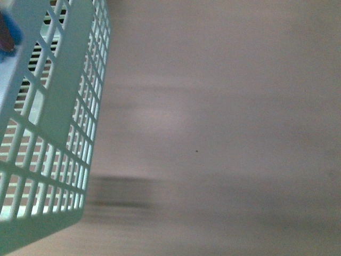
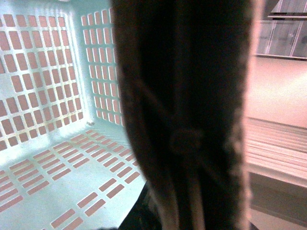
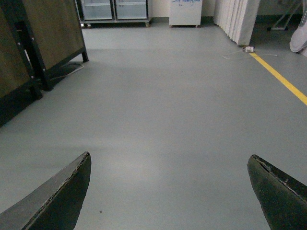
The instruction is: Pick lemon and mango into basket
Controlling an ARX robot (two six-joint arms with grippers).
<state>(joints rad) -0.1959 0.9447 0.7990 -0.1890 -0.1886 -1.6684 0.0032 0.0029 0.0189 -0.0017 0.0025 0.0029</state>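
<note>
Aqua plastic basket (image 2: 43, 182) close before left hand, bottom bare where seen; grip hidden behind handle (image 2: 187, 120), cannot tell. Right hand (image 3: 169, 158) spread wide, empty. Lemon, mango unseen: probably search step, next needs locating fruit.

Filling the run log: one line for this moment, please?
basket: visible bottom bare | handle: fills left wrist view | right claw: open, empty

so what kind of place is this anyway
Likely a big indoor hall, perhaps a warehouse or mock shop: a smooth grey floor with a yellow line painted on it, glass-door cabinets along the far wall, and a plastic shopping basket.
</note>
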